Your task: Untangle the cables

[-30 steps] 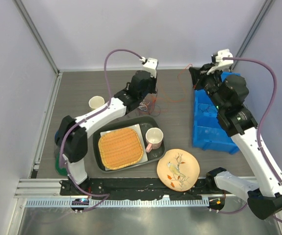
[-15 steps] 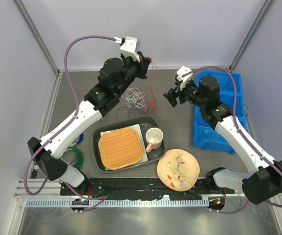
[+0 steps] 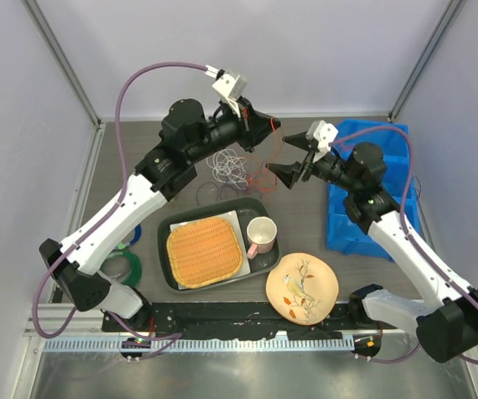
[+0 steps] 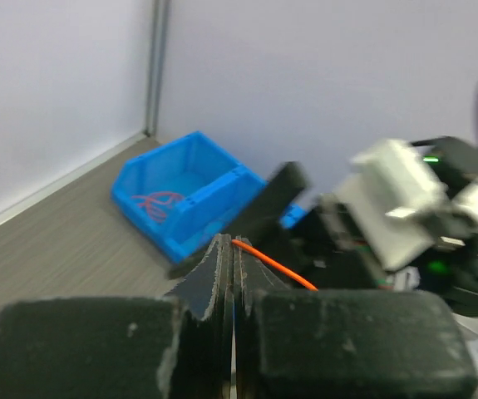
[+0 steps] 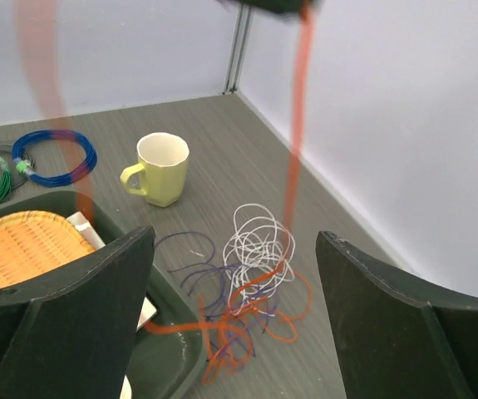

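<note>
Inspection note, taken standing beside the rig.

The cables (image 3: pixel 232 165) lie in a loose bunch on the surface (image 3: pixel 305 224), at 12 o'clock from the dark tray (image 3: pixel 247 204) and at 9 o'clock from the blue bin (image 3: pixel 342 241). White loops sit uppermost, with purple-blue and red-orange ones spread around them. The colours are plainly interlaced, so I judge the task barely begun.

Left claw (image 3: pixel 273 125): raised above the bunch toward 1 o'clock, jaws pressed fully together on a red-orange strand (image 4: pixel 270 264) that leaves the tips and drops to the heap. Judgement: it is held high to put light tension on that one strand, so its path through the other loops shows and its slack lifts clear.

Right claw (image 3: pixel 286 156): facing the left one from 3 o'clock, jaws spread wide and holding nothing. Its wrist view shows the lifted strand hanging between the two fingers (image 5: pixel 81 307) (neither pad appears to touch it). Judgement: it is placed to take a second hold lower down, so both arms can draw the strand out.

A red wire (image 4: pixel 160 202) lies inside the bin, seemingly the place for freed cables.

Risk: a hard pull could drag the whole bunch
</note>
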`<state>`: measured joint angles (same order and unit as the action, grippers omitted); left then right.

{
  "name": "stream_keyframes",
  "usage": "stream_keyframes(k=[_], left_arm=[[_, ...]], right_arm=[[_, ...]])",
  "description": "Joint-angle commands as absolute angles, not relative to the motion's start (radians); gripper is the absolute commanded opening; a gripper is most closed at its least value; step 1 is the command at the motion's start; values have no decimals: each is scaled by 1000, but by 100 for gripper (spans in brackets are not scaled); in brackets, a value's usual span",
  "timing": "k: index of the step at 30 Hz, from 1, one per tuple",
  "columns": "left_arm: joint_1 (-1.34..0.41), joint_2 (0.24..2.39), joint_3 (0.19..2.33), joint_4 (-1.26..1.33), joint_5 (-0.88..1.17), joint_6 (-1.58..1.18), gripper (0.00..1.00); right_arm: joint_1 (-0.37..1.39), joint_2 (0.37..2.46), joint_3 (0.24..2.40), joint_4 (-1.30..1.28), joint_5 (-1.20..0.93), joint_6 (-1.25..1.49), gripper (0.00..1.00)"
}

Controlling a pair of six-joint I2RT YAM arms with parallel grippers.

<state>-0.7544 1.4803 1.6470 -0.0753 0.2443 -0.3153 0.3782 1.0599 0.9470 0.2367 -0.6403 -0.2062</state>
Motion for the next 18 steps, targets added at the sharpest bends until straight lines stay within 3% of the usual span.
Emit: stream_keyframes(k=[1, 5, 11, 18], left_arm=[[-776, 1405, 1644, -40, 359, -350, 0], [-790, 1416, 1641, -40, 380, -364, 0], [-790, 1407, 1652, -75, 261, -319, 0], [-790, 1365, 1597, -78, 126, -284, 0]], right_arm=[[379, 1153, 1009, 313, -606, -86, 84], [379, 1241, 1086, 292, -659, 18, 81], [379, 1188, 1103, 164, -646, -116, 79], [379, 997, 993, 127, -575, -325, 96]])
